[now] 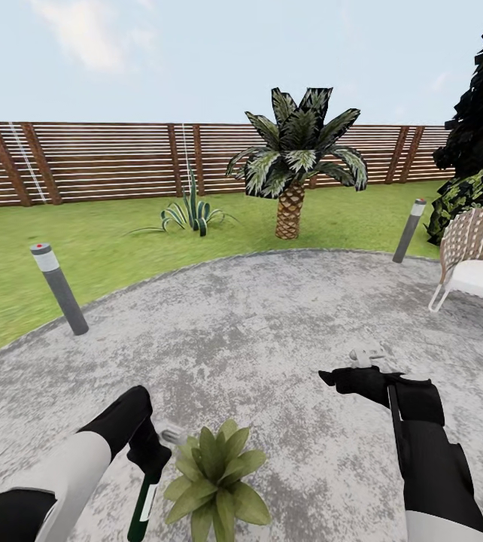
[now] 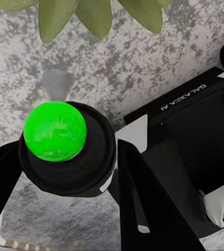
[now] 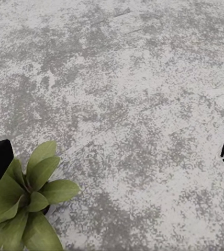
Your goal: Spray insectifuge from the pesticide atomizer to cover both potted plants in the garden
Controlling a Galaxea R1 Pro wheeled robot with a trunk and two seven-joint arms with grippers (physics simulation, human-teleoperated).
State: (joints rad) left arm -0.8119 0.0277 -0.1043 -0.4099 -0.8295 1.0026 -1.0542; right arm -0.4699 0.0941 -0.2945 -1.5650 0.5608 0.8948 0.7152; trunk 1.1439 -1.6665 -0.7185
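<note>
Gripping the pesticide atomizer, left pincer hovers beside potted plant.

We note a round patch of mottled grey paving ringed by green lawn. A brown slatted fence closes the back under pale blue sky. On the lawn: a short palm, a spiky agave, two grey bollards. A white wicker chair stands on the paving's right edge.

A back garden: round grey paving ringed by lawn, a palm and agave before the slatted wooden fence, bollard lights, a wicker chair.
</note>
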